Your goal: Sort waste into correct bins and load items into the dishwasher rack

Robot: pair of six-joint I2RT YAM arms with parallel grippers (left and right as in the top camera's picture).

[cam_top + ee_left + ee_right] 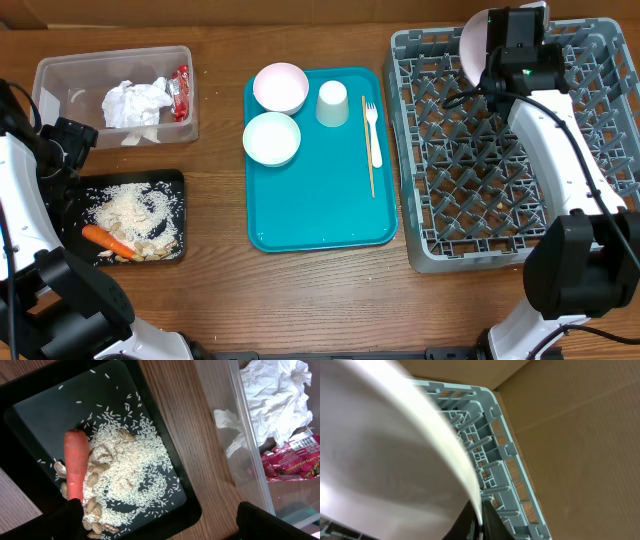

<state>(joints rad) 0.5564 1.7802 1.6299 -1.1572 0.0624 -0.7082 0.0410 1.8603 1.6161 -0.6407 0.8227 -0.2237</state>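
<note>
My right gripper point(497, 55) point(480, 521) is shut on the rim of the round white plate point(474, 40) point(380, 450), holding it on edge over the back of the grey dishwasher rack point(500, 170) point(505, 460). My left gripper point(68, 150) point(165, 525) is open and empty, above the gap between the black tray point(130, 177) point(40, 410) and the clear tub point(60, 75) point(240, 435). The tray holds the carrot point(107, 240) point(76, 462) and rice scraps point(135, 208) point(130, 465). The tub holds the napkin point(135, 102) point(270, 395) and red wrapper point(181, 92) point(292, 457).
A teal serving tray point(320, 210) sits in the middle with two white bowls point(280, 87) point(272, 138), a white cup point(332, 103), a white fork point(373, 130) and a thin wooden stick point(369, 150). A cardboard wall stands behind the rack.
</note>
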